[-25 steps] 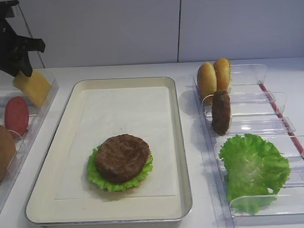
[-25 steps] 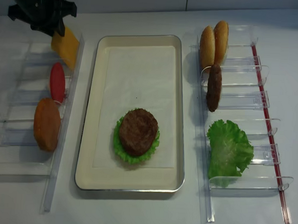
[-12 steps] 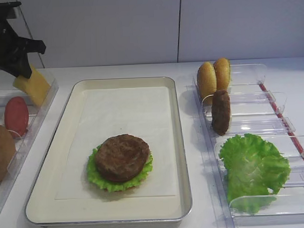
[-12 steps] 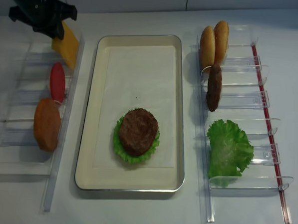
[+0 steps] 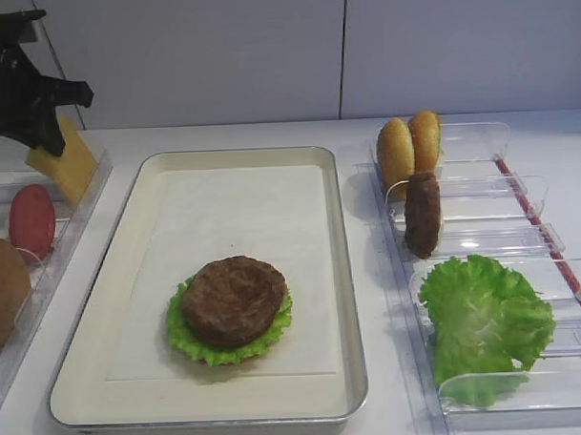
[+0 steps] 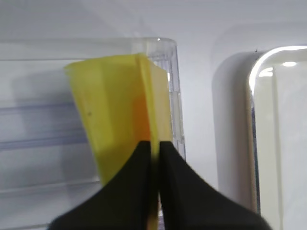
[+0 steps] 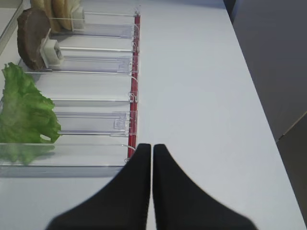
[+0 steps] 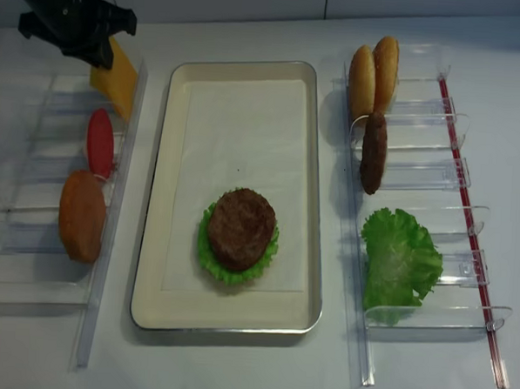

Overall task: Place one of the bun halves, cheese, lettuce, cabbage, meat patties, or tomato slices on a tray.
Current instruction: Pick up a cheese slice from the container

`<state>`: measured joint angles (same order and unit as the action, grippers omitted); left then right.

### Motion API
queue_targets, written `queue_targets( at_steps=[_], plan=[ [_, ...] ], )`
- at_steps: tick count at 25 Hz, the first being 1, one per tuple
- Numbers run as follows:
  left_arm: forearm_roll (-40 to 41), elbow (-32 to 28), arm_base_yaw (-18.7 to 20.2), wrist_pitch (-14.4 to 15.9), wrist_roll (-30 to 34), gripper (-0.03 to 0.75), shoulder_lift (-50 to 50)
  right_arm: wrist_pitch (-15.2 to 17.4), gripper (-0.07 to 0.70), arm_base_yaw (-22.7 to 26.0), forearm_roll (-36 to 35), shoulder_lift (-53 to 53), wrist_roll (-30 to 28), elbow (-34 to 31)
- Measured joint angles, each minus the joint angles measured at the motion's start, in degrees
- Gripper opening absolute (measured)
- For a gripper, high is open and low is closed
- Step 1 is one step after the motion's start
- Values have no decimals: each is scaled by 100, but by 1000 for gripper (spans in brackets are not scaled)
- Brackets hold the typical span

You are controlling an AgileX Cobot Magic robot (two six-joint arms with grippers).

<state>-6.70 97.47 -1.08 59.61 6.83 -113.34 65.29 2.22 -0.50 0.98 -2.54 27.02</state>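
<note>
The left claw (image 5: pixel 41 131) hangs at the far left, its black fingers pinched narrow on the upper edge of one smooth yellow-orange cheese (image 6: pixel 112 103) slice standing in a clear plastic rack (image 8: pixel 46 192). Nearer than the claw stand one flat red tomato slice (image 5: pixel 31 221) and one rounded bun half (image 5: pixel 4 290). To its right, the cream metal-rimmed tray (image 5: pixel 112 310) carries one rough brown patty (image 5: pixel 234 301) on frilly lettuce (image 5: pixel 185 340). Further right: two bun halves (image 5: pixel 409 146), one upright patty (image 5: pixel 423 213), one lettuce leaf (image 5: pixel 485 320). The right claw (image 7: pixel 152 158) shows fingertips nearly touching.
</note>
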Motion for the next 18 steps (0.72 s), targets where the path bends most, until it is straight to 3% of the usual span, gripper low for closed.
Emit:
queue_targets(
  at_steps=[18],
  plan=[
    [-66, 38, 0, -161, -42, 5, -202, 0, 203, 0, 0, 0, 0, 0]
  ],
)
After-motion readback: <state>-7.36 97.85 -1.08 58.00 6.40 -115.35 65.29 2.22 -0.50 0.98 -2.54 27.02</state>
